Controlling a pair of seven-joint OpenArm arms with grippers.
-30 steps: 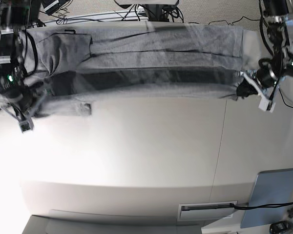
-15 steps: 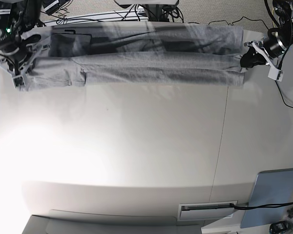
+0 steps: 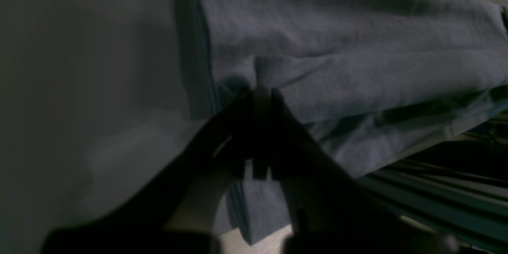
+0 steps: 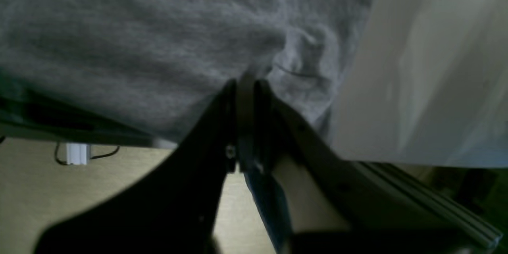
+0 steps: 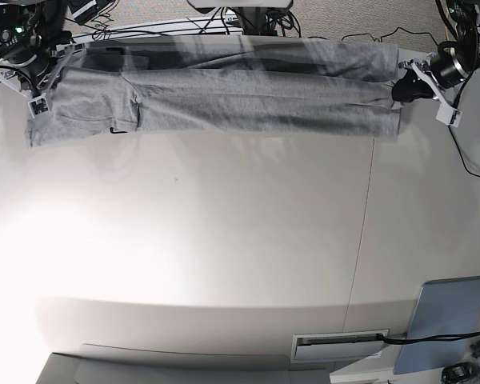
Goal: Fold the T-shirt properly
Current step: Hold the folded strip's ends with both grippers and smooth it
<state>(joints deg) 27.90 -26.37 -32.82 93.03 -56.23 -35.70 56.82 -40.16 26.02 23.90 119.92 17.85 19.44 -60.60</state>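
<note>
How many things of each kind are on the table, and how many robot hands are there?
T-shirt: 1, grey, stretched along the far edge of the table
Robot hands: 2, the left gripper and the right gripper, each pinching one end of the shirt
Flat grey panel: 1, at the near corner
Total: 4

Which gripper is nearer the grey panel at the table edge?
Left. The left gripper holds the T-shirt end on the same side of the table as the panel; the right gripper holds the opposite end, farthest from it.
</note>
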